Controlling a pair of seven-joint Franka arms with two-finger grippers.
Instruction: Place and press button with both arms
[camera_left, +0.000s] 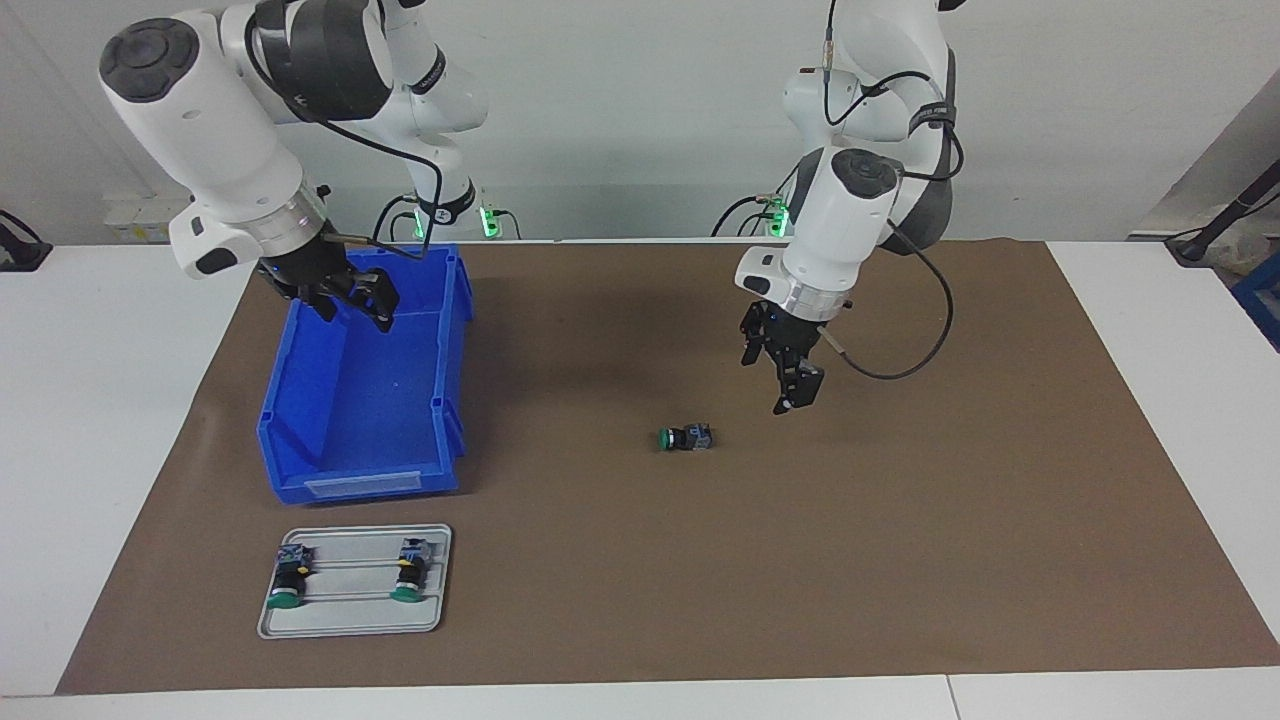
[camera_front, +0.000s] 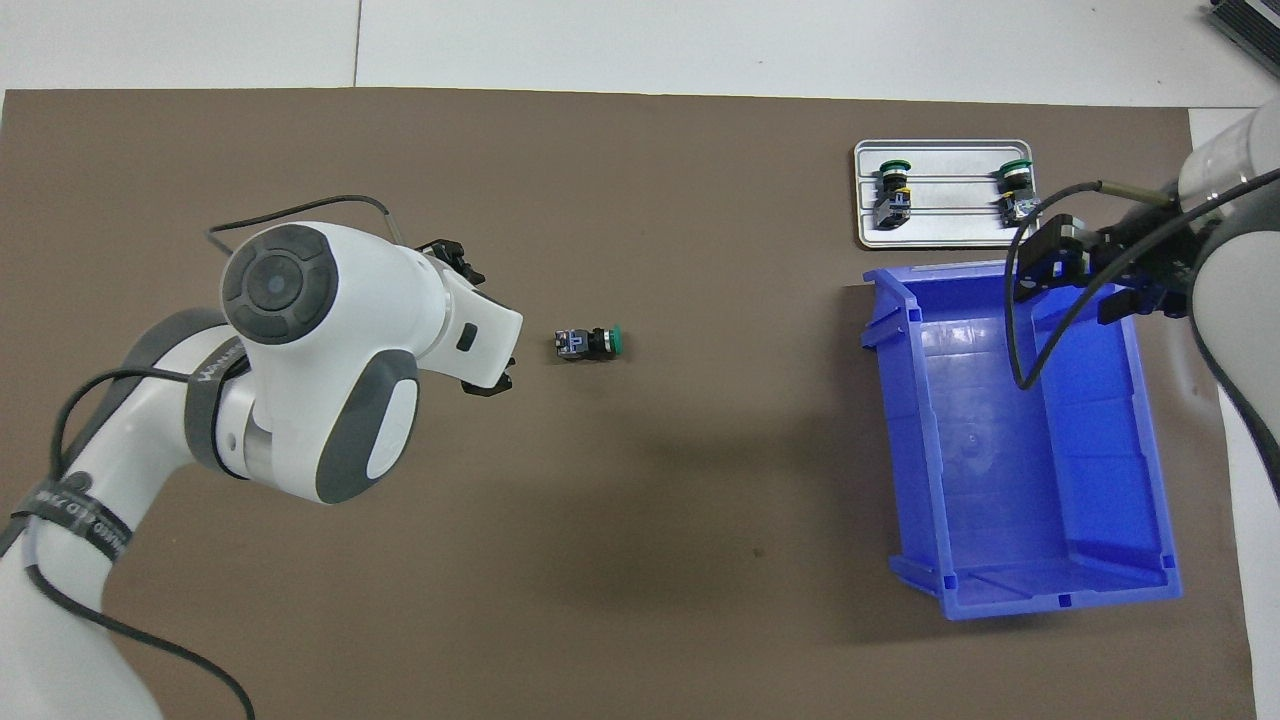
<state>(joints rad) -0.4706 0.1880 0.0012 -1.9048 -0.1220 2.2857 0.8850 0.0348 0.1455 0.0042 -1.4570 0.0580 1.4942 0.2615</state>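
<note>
The button (camera_left: 685, 437) lies on its side on the brown mat, mid-table, with its green cap toward the right arm's end; it also shows in the overhead view (camera_front: 590, 343). My left gripper (camera_left: 778, 375) is open and empty, up in the air over the mat, a little toward the left arm's end from the button and apart from it. In the overhead view the left wrist covers most of the left gripper (camera_front: 480, 322). My right gripper (camera_left: 355, 305) is open and empty over the blue bin (camera_left: 290, 390), and also shows in the overhead view (camera_front: 1082, 285).
The blue bin (camera_front: 900, 420) stands at the right arm's end of the mat and looks empty. A grey tray (camera_left: 350, 610) lies beside it, farther from the robots, holding two like green-capped switches (camera_left: 290, 575) (camera_left: 410, 570). The tray (camera_front: 950, 225) also shows from overhead.
</note>
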